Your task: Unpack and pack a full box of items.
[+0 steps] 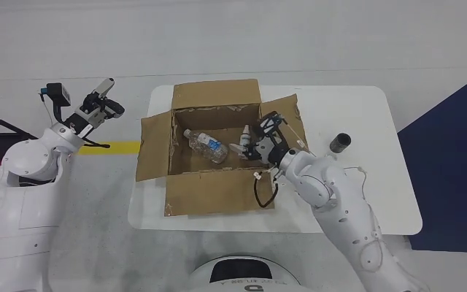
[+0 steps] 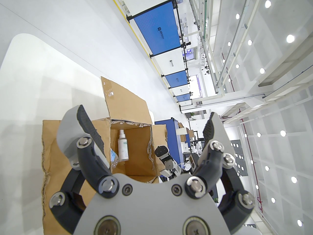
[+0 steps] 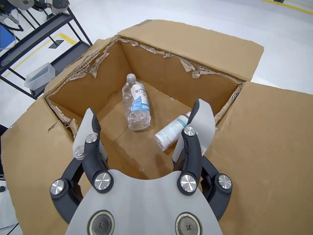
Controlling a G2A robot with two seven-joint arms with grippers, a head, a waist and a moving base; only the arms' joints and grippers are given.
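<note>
Cardboard box (image 1: pixel 219 191) sits open toward the left edge of the bench (image 1: pixel 379 109), with a clear water bottle (image 3: pixel 137 106) and a white spray bottle (image 3: pixel 170 133) lying on its floor. The right end effector (image 3: pixel 144 110) hangs over the box's right side with fingers apart and nothing held. The left end effector (image 2: pixel 146 113) is off beyond the bench's left edge, also spread and empty. The spray bottle lies close against the right wall, so a descending finger may jam on the torn cardboard or find no gap beside it. Both bottles are round and could roll away from a glancing touch. A snagged wall could drag the light box across the bench.
</note>
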